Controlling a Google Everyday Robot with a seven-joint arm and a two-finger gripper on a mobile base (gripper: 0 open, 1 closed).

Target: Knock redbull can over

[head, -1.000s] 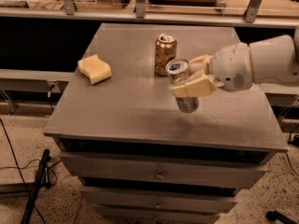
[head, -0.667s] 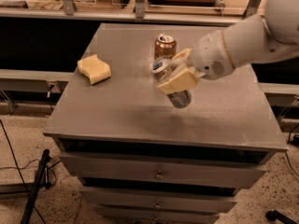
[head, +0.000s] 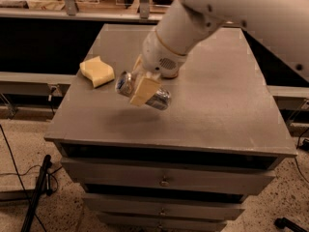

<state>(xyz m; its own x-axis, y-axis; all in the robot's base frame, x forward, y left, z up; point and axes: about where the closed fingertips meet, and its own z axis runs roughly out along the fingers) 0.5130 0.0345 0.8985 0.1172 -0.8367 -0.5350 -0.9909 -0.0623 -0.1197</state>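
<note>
The gripper (head: 143, 92) is hanging over the grey bench (head: 217, 105), its fingers (head: 145, 88) apparently clamping the redbull can (head: 160, 99), which is leaning almost onto its side, top pointing toward the yellow sponge (head: 97, 71) lying nearby

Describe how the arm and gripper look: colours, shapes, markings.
The arm is a thick, rounded white shell with small dark dots, a thin orange ring at the wrist and a perforated grille patch. The gripper, over the cabinet top at the redbull can, has blocky pale-yellow fingers.
</note>
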